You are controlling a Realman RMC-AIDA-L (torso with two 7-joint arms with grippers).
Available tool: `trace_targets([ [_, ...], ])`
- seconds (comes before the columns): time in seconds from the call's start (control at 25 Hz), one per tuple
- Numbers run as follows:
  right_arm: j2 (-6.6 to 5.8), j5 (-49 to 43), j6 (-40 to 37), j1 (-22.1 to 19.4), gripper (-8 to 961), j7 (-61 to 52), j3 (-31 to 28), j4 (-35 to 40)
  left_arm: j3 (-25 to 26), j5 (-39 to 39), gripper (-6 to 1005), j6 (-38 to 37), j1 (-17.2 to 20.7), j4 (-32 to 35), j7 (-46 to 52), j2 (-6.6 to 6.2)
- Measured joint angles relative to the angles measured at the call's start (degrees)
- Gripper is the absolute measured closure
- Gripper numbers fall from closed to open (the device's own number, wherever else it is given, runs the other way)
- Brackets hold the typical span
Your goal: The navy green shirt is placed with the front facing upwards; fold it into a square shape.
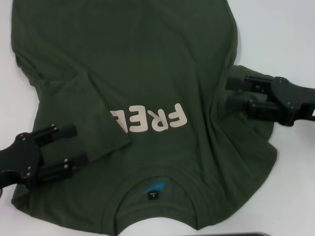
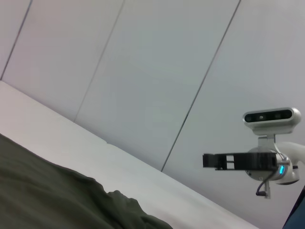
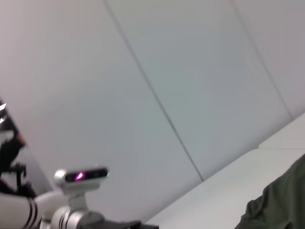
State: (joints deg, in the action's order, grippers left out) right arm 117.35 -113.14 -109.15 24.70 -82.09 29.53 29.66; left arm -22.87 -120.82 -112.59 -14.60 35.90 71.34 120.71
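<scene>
- Across the white desk (image 1: 295, 29) lies the navy green shirt (image 1: 147, 64), collar nearest, its left side folded inward.
- At near left, the left gripper (image 1: 74, 145) hovers with fingers parted, holding nothing.
- At right, the right gripper (image 1: 230, 93) sits over the shirt's edge, fingers parted.

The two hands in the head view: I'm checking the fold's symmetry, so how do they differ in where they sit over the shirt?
The left hand is near the collar end, by a folded-in flap; the right hand is farther up, level with the lettering. The left hand's fingers point toward the shirt's middle from the left; the right hand's point in from the right. Both are black and open.
</scene>
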Motion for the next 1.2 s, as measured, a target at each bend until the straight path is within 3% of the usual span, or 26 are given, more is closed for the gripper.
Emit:
trace_targets([
  [0.2,-1.43,-1.5,1.9,-0.4,222,-13.8,-0.1,3.2,0.0,0.0,210,-0.3,-0.2,0.1,2.2,-0.52],
  [0.36,-4.13,-5.6,2.9,-0.4,222,-30.7,-0.2,7.8,-0.1,0.0,209,-0.4,-0.9,0.0,6.2,-1.06],
  [0.56,-8.41,-13.0,2.8,-0.3,222,-47.2,-0.6,14.7,-0.1,0.1,209,-0.9,-1.1,0.1,7.9,-1.28],
  [0.68,-9.56,-18.5,3.0,0.2,222,-53.6,-1.8,18.1,0.0,0.2,209,-1.4,-1.1,-0.1,9.4,-1.6],
  [1.0,-9.45,-29.9,6.2,3.4,222,-60.5,-3.0,20.4,0.0,0.5,209,-2.2,-1.3,0.0,12.6,-1.59],
  [1.2,-8.78,-31.1,9.5,4.5,222,-61.2,-3.2,17.9,0.0,0.6,209,-2.4,-1.9,0.0,12.6,-1.73],
])
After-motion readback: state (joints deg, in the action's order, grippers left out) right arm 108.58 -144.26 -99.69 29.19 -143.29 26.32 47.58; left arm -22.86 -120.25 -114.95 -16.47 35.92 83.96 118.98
